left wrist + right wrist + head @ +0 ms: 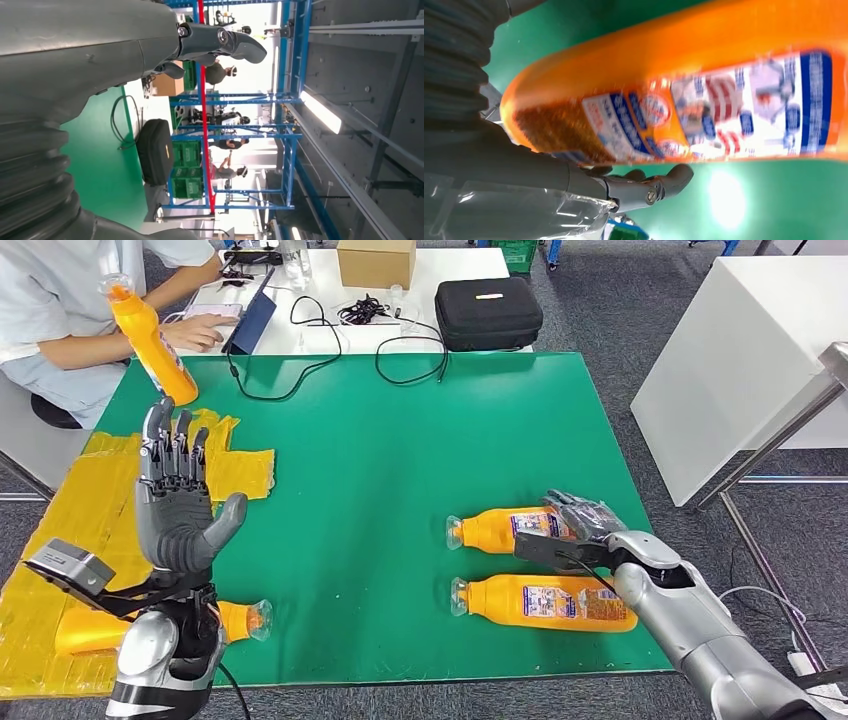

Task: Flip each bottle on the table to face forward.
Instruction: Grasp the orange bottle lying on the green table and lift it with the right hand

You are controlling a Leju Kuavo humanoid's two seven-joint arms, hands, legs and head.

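Right robot hand: lies over the label end of the far bottle on the right side of the table; its fingers drape over the bottle's body. The right wrist view shows fingers beside an orange labelled body, but I cannot tell whether the fingers are actually clamped on it or only resting.
Left robot hand: raised above the left part of the table, palm up, fingers apart and straight, holding nothing.
Far bottle: on its side, cap pointing left, label facing up.
Near bottle: just beside the far one, closer to the robot, also on its side, cap left, printed label up.
Third bottle: lying at the near left edge, partly hidden behind the left forearm, its clear cap pointing right; which face is up cannot be read.
Fourth bottle: standing upright on the far left corner of the table; a person sits at the far table.
Yellow sheet: crumpled over the left side of the table.
Progress: judging from the labels, both right-hand bottles appear to show their fronts; the left bottle seems still to be checked, and the fourth one already stands on the table.
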